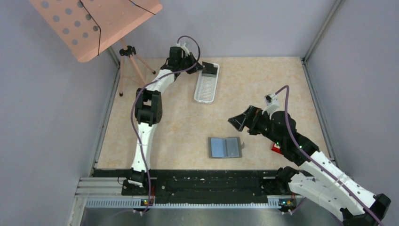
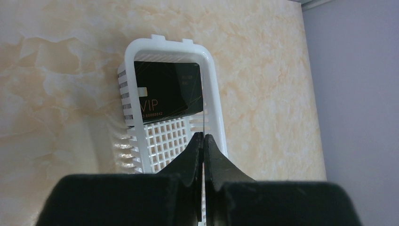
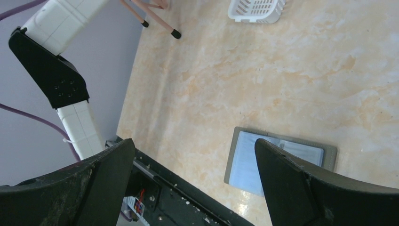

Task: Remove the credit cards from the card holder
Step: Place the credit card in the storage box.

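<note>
Card holder (image 1: 225, 147) lies apparently flat, far from basket (image 1: 207, 84).

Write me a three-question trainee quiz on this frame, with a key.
1. Fill in: the card holder lies ____ (open / folded).
2. True or false: the right gripper is open.
3. Where is the black VIP card? A) in the white basket; B) in the card holder; C) between the right gripper's fingers.
Key: 1 open; 2 true; 3 A.
</note>
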Controlling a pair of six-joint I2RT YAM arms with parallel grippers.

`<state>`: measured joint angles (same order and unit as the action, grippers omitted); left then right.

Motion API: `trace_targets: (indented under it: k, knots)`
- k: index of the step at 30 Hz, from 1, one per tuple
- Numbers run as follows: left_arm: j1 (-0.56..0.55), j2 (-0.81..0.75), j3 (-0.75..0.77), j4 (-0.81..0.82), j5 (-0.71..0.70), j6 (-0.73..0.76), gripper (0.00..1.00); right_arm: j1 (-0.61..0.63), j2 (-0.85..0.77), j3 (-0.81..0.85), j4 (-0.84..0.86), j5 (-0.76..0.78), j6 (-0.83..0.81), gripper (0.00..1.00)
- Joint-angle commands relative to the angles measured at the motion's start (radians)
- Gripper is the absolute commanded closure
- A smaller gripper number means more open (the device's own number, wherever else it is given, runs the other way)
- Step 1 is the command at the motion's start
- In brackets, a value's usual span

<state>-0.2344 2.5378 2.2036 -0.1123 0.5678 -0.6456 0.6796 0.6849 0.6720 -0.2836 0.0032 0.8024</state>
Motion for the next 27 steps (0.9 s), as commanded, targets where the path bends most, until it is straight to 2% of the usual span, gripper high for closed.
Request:
trace_targets:
  k: [1, 11, 21, 27]
  knots:
    - [0.000, 0.008, 0.054, 0.063, 0.021, -0.002, 1.00, -0.005, 0.017, 0.059, 0.017, 0.034, -0.019, 0.01]
    - [-0.005, 0.042, 0.054, 0.086, 0.058, -0.005, 1.00, -0.005, 0.047, 0.083, 0.026, 0.038, -0.019, 0.01]
    - [-0.005, 0.091, 0.075, 0.170, 0.074, -0.069, 1.00, -0.005, 0.075, 0.103, 0.018, 0.034, -0.014, 0.01]
    - [-0.005, 0.095, 0.078, 0.205, 0.068, -0.079, 0.92, -0.005, 0.107, 0.129, 0.016, 0.031, -0.023, 0.01]
